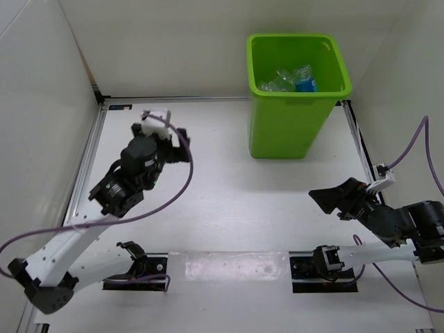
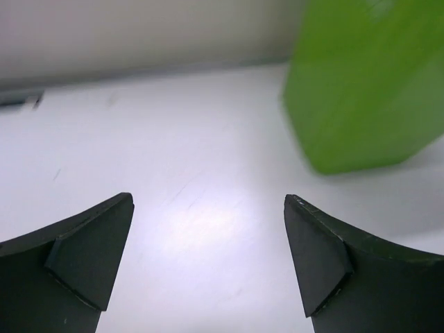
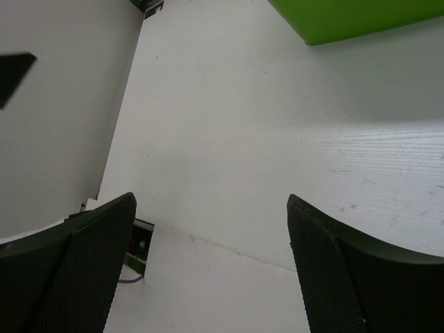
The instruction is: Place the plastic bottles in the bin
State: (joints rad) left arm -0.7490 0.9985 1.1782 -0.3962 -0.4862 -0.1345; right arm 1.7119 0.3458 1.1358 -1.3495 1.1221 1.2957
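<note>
The lime-green bin (image 1: pixel 291 125) stands at the back right of the table. Inside it lie the plastic bottles (image 1: pixel 286 80), clear and crumpled together, one with a blue label (image 1: pixel 306 80). My left gripper (image 1: pixel 184 144) hovers open over the table's back left, well left of the bin, with nothing between its fingers. In the left wrist view the gripper (image 2: pixel 208 201) is wide open over bare table, with the bin's wall (image 2: pixel 368 83) at upper right. My right gripper (image 1: pixel 326 203) is open and empty at the near right. The right wrist view shows that gripper (image 3: pixel 211 201) apart, and the bin's base (image 3: pixel 347 14) at the top.
White enclosure walls stand on the left, back and right. Metal rails (image 1: pixel 89 159) run along the table's side edges. Purple cables (image 1: pixel 173 198) loop from both arms. A scuffed tape patch (image 1: pixel 236 265) lies between the two arm bases at the near edge.
</note>
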